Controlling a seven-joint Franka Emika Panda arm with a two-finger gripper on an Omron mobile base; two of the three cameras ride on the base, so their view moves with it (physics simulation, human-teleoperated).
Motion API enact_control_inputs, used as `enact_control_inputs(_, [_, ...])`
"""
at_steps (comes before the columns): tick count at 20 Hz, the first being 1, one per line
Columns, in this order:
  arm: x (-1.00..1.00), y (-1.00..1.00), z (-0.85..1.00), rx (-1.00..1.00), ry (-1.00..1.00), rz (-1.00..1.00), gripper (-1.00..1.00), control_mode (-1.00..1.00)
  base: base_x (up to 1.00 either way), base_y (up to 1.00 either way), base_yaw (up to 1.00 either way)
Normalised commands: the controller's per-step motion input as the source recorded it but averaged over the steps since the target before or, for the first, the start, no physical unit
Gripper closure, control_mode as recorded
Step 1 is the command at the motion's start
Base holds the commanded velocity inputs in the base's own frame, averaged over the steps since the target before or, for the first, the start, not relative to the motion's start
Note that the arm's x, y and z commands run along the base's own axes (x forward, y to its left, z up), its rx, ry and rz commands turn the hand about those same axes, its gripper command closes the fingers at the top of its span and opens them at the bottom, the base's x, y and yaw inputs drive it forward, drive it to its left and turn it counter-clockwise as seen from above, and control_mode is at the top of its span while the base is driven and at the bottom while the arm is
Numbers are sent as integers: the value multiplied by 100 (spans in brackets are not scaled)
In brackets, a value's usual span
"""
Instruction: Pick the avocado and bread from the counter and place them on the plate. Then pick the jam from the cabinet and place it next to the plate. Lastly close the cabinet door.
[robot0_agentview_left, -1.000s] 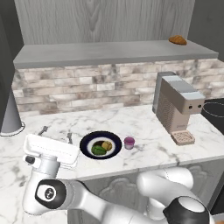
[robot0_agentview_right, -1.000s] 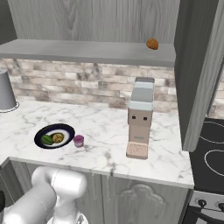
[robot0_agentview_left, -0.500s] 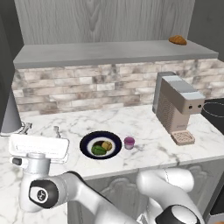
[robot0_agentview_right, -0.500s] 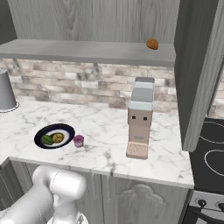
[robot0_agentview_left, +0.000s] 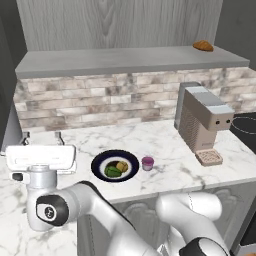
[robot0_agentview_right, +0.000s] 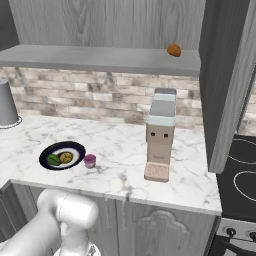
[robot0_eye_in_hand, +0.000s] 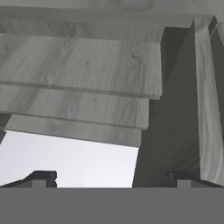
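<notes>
The counter (robot0_agentview_right: 117, 150) lies bare between the jam (robot0_agentview_right: 90, 160) and the coffee machine (robot0_agentview_right: 160, 135), giving passage there. The jam stands just beside the plate (robot0_agentview_right: 62, 155), leaving little room. The shelf board (robot0_agentview_left: 125, 60) carries a croissant (robot0_agentview_left: 203, 46) at its right end.

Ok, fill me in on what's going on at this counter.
The white robot arm's two-finger gripper is open and holds nothing, raised at the left end of the white marble counter. The small dark green avocado and the round yellowish-brown bread lie on the navy-rimmed plate. The pink-purple jam jar stands beside the plate. Closing the grey wood-grain cabinet remains.
</notes>
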Motion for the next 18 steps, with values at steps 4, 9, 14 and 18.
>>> enact_control_inputs(4, [-19,1,43,-4,-3,-5,-100,-100,0,0,0])
enact_control_inputs(9, [-18,2,11,-9,0,-5,-100,-100,0,0,0])
enact_control_inputs(14, [-3,8,0,-13,0,-6,-100,-100,0,0,0])
enact_control_inputs(18, [-4,15,5,-10,0,-7,-100,-100,0,0,0])
